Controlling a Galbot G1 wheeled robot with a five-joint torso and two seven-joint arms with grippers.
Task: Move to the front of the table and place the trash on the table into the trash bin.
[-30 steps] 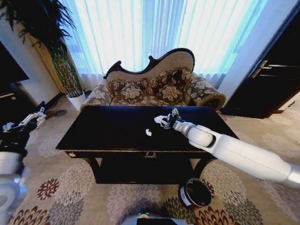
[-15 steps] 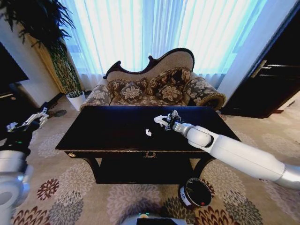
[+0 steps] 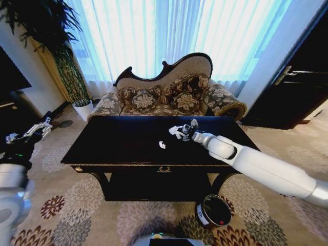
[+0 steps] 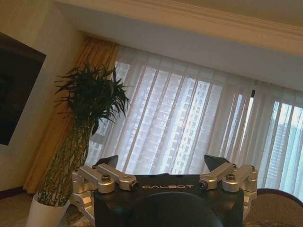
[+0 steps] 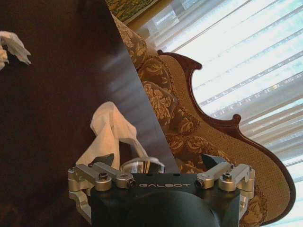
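Right tool (image 3: 180, 131) spread wide above crumpled white paper scrap (image 5: 110, 134) on table (image 3: 123, 138).

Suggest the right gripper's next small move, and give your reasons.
Probably lower the right gripper and close on the white paper scrap: its fingers are open over the table, the scrap lies between them ungrasped, and the trash bin waits on the floor.

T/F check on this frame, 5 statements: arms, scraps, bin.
1. The right gripper is over the table. True.
2. The trash bin stands on the table. False: it is on the carpet beside the table's front right leg.
3. A paper scrap lies on the tabletop. True.
4. The left gripper holds a scrap. False: it is open and empty, off to the table's left.
5. The right gripper is shut. False: its fingers are spread, another white scrap ahead of it.
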